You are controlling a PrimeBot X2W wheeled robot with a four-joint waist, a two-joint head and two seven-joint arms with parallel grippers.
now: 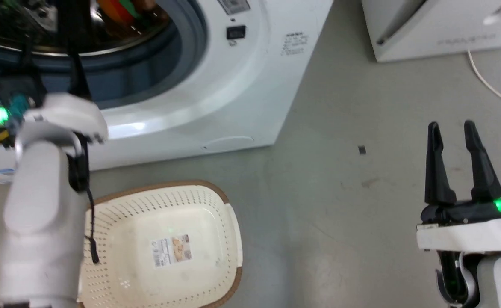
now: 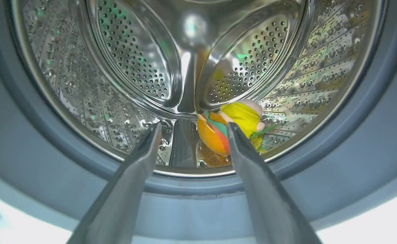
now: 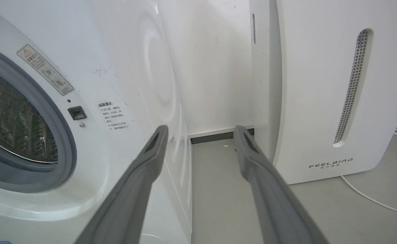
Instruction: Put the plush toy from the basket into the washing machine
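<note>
grey floor (image 1: 340,214) runs under everything. at the far left the pale left forearm reaches up to the open porthole of the washing machine (image 1: 233,85). that puts the left gripper (image 2: 193,128) just over the grey gasket (image 2: 32,152), looking straight into the steel drum (image 2: 134,67). its fingers stand wide apart with nothing between them. past the right-hand finger the plush toy (image 2: 241,117) lies on the drum's lower wall, deeper in than the fingertips. i judge the drop is done and the arm needs only to back out. below the machine the basket (image 1: 118,214) sits on the floor, holding just its paper label (image 1: 172,250). farther right the right gripper (image 1: 451,125) hangs over bare floor, fingers parted and gripping nothing, likely parked clear of the work. a white appliance (image 1: 438,30) stands at the far right.
</note>
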